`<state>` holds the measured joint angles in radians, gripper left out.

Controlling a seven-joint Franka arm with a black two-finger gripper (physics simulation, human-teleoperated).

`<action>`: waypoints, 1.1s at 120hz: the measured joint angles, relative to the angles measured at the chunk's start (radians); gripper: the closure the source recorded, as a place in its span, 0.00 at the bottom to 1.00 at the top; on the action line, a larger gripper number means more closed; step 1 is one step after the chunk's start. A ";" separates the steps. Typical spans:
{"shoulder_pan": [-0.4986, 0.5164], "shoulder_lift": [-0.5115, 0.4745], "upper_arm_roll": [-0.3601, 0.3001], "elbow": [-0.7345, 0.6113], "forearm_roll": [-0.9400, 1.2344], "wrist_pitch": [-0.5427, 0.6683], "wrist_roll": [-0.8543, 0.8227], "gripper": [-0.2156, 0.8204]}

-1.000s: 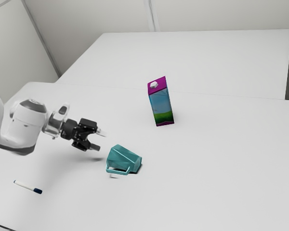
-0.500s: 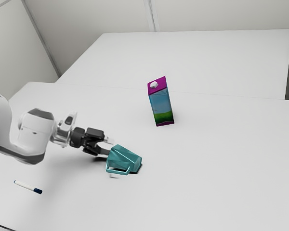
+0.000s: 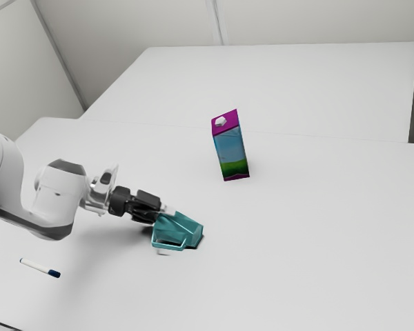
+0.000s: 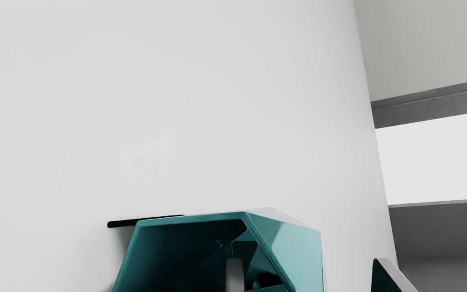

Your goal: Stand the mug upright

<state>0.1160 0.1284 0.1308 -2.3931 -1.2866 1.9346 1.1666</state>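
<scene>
My gripper [image 3: 163, 212] reaches the exterior view's left end of the teal mug [image 3: 181, 230], which lies on its side with its handle toward that view's bottom. The wrist view looks into the mouth of the mug [image 4: 296, 247]. There the gripper [image 4: 311, 275] is open and straddles the mug's wall: one fingertip [image 4: 234, 273] is inside the mouth, the other [image 4: 391, 278] stands outside, apart from the wall. The far parts of the fingers are partly hidden by the mug in the exterior view.
A purple, blue and green carton [image 3: 232, 153] stands behind the mug on the white table [image 3: 317, 227]. A white marker with a dark cap [image 3: 40, 267] lies toward the exterior view's lower left. A small pale object [image 3: 163, 252] is beside the mug's handle.
The arm has moved toward the exterior view's right and down, bringing the gripper from short of the mug to its mouth end. The mug, carton and marker have not moved.
</scene>
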 joint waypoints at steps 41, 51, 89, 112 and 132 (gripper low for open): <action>0.000 -0.010 0.001 0.000 -0.002 -0.006 0.028 0.90; 0.000 -0.017 0.001 0.000 -0.001 -0.008 0.033 0.93; -0.003 -0.107 -0.064 0.105 0.093 -0.011 0.003 0.95; -0.079 -0.105 -0.039 0.293 0.495 -0.010 -0.100 0.96; -0.037 -0.019 -0.035 0.485 0.821 -0.011 -0.224 0.97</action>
<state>0.0791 0.1096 0.0960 -1.9084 -0.4655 1.9233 0.9424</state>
